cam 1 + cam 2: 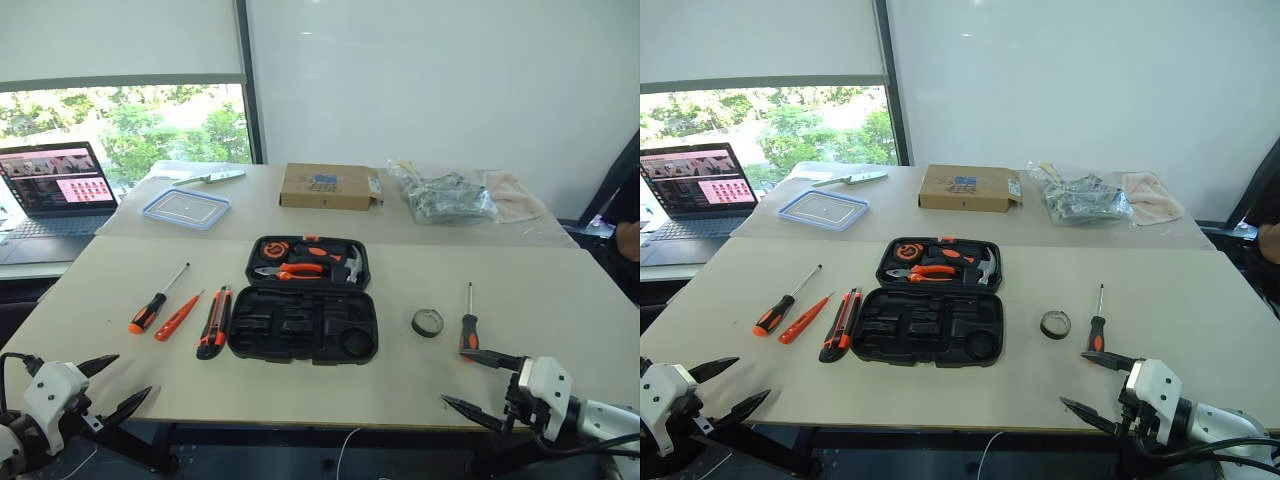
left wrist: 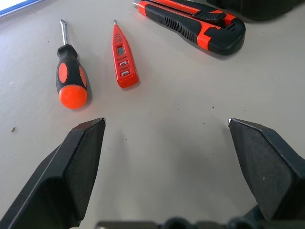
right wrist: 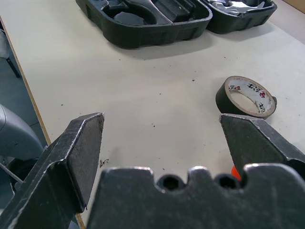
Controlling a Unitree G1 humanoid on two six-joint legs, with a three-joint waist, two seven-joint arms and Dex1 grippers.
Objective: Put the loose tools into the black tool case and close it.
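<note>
1. The black plastic hinged tool case (image 1: 303,310) lies open at the middle of the pale table (image 1: 560,300), its near tray's slots bare; pliers and a hammer fill the far half.
2. Left of it lie an orange-and-black-handled screwdriver (image 1: 152,305), a slim all-orange screwdriver (image 1: 178,316) and an orange-and-black utility knife (image 1: 214,322), the knife just beside the case; right of it sit a small black tape roll (image 1: 427,322) and a second orange-and-black screwdriver (image 1: 468,325).
3. The left gripper (image 1: 112,385) and right gripper (image 1: 478,385) hover at the near edge, both spread wide and empty.
4. These tools look light and stiff; the rubbery handles should grip well at mid-handle, the bare shafts likely slip; the tape roll is best pinched across its rim.
5. The left wrist view shows buttons and a small window on the slim screwdriver, unreadable from the head; the right wrist view shows the roll's printed core.
</note>
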